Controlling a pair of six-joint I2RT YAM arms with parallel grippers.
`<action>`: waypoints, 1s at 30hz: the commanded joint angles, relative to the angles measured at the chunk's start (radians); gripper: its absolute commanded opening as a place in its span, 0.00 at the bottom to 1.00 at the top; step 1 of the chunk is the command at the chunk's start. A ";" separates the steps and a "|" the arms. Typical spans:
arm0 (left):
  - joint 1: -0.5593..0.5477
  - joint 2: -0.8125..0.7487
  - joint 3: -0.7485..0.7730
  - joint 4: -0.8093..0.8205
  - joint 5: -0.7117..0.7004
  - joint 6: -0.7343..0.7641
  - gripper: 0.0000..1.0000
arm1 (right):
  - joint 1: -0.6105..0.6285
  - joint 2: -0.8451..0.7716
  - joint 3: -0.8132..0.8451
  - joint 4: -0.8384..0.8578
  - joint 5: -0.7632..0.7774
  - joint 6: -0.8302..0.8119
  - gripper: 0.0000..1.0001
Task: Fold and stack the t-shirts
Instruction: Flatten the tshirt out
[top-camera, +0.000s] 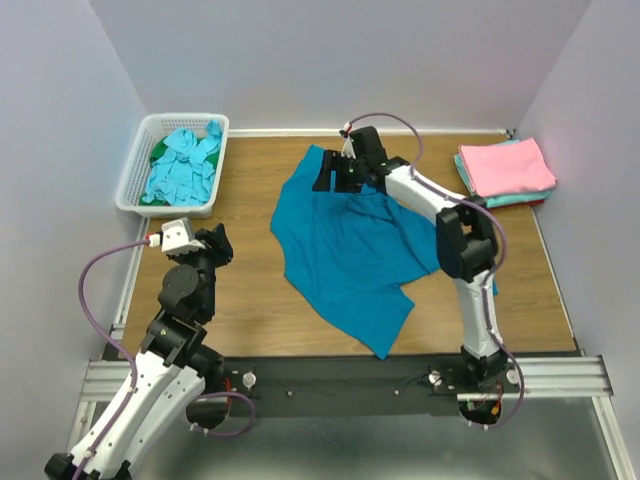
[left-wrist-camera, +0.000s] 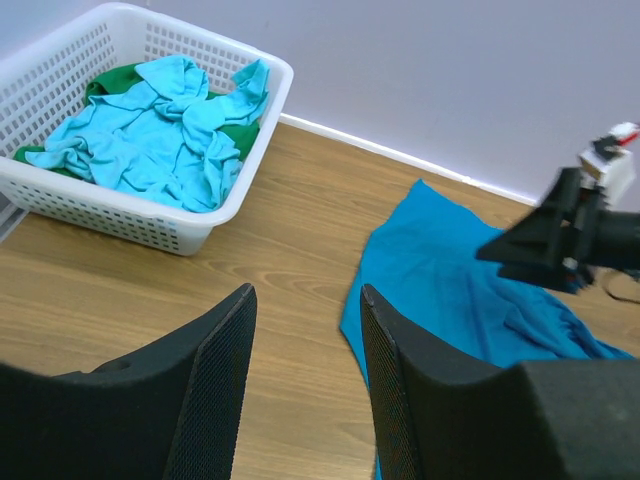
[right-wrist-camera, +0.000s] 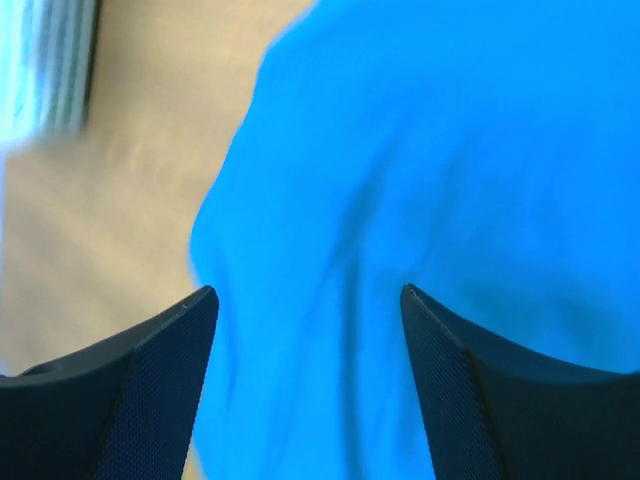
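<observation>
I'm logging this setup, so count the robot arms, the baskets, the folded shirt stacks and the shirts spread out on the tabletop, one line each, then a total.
Robot arms: 2
White basket: 1
Folded shirt stack: 1
Spread teal-blue shirt: 1
Total: 5

Wooden table (top-camera: 250, 295) under teal t-shirt (top-camera: 345, 260), white basket (top-camera: 131, 190), folded shirt stack (top-camera: 505, 168)

Rumpled teal-blue t-shirt (top-camera: 345, 255), right arm's fingers (top-camera: 323, 181) at its far edge.
</observation>
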 joint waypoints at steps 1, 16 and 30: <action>0.008 -0.009 0.010 0.010 -0.017 0.006 0.54 | 0.040 -0.239 -0.279 -0.033 -0.014 -0.040 0.77; 0.016 0.007 0.013 0.010 0.000 0.007 0.54 | 0.323 -0.459 -0.766 -0.053 -0.033 0.012 0.46; 0.016 -0.003 0.013 0.004 -0.006 0.006 0.53 | 0.516 0.021 -0.234 -0.088 -0.100 0.082 0.41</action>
